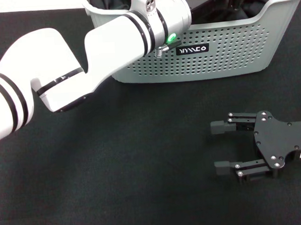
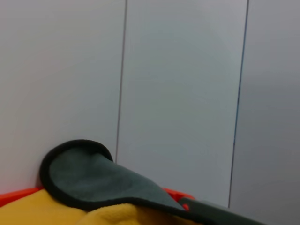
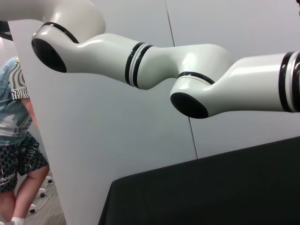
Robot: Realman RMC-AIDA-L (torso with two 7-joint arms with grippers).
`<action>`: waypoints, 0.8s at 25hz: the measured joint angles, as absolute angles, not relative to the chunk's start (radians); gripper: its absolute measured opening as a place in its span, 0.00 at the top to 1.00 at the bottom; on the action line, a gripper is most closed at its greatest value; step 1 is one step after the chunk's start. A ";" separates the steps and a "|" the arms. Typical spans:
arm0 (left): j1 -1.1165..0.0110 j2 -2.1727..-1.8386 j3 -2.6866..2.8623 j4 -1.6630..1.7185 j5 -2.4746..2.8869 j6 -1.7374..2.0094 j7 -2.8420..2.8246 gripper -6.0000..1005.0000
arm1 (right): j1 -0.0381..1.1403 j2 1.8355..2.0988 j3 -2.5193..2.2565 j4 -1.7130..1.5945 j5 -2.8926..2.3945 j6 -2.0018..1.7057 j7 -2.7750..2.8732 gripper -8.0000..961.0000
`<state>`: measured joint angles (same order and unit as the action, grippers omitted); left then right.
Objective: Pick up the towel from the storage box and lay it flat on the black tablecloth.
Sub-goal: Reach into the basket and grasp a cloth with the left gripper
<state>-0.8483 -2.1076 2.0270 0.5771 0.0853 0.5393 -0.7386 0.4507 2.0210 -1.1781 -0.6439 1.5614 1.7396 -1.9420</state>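
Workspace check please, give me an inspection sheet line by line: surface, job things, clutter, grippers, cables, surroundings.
Surface: black tablecloth covers the table.
Job's things: storage box at the far edge; towel seen close in the left wrist view, grey face folded over yellow.
Clutter: dark items inside the box, unclear.
Grippers: left gripper points level above the box, fingers hidden; right gripper open, low over the cloth.
Cables: a dark one loops by the right gripper; white ones on the floor.
Surroundings: pale wall panels; a person standing beside the table.
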 joint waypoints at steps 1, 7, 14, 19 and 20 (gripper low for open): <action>-0.849 -2.108 2.032 0.577 0.084 0.539 -0.739 0.66 | 0.450 2.021 -1.178 -0.644 1.562 1.740 -1.942 0.17; -0.850 -2.108 2.047 0.577 0.081 0.540 -0.745 0.73 | 0.451 2.022 -1.178 -0.628 1.567 1.740 -1.944 0.17; -0.851 -2.108 2.070 0.559 -0.040 0.567 -0.693 0.74 | 0.451 2.022 -1.178 -0.621 1.567 1.741 -1.945 0.17; -0.848 -2.108 2.077 0.534 -0.118 0.627 -0.689 0.77 | 0.447 2.022 -1.178 -0.620 1.568 1.743 -1.945 0.17; -0.848 -2.108 2.078 0.531 -0.121 0.629 -0.690 0.80 | 0.447 2.022 -1.178 -0.620 1.568 1.744 -1.945 0.17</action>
<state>-0.8484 -2.1077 2.0781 0.5311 -0.1213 0.6287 -0.6898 0.4470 2.0218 -1.1781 -0.6204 1.5676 1.7444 -1.9451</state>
